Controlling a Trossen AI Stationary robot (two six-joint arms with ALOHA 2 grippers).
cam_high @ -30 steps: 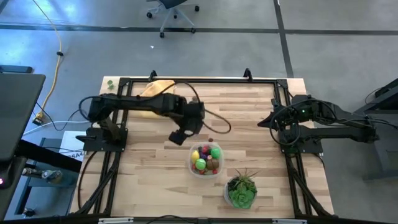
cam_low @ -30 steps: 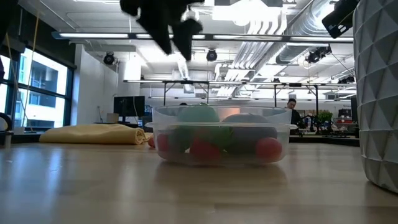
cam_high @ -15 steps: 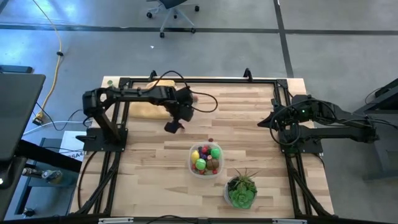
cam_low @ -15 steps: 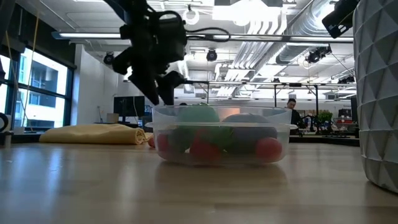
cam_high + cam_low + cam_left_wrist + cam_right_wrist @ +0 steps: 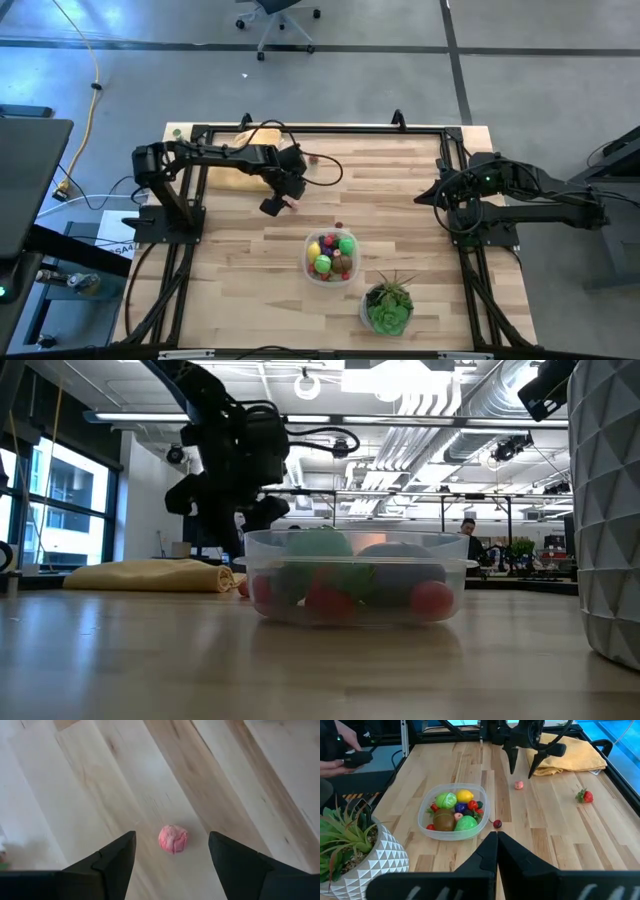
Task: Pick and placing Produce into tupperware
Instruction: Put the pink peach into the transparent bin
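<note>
The clear round tupperware [image 5: 330,257] sits near the table's middle front and holds several pieces of produce, green, yellow, red and brown [image 5: 452,812]. A small pink piece [image 5: 173,839] lies on the bare wood behind and left of it. My left gripper [image 5: 521,774] hangs open just above this piece, pointing steeply down, one finger on either side and not touching it. A strawberry [image 5: 585,796] and a small dark red piece [image 5: 497,823] also lie loose on the table. My right gripper [image 5: 496,837] waits shut, raised at the table's right edge.
A yellow cloth [image 5: 250,150] lies at the far left, just behind my left arm. A green plant in a white faceted pot [image 5: 388,305] stands at the front, right of the tupperware. A person's hand [image 5: 350,755] shows beyond the table's edge.
My left gripper has shifted a little to the left and has come down steeply, ending low over the pink piece. Most of the move came early; in the last half second it only settled a little. The produce has stayed where it was.
</note>
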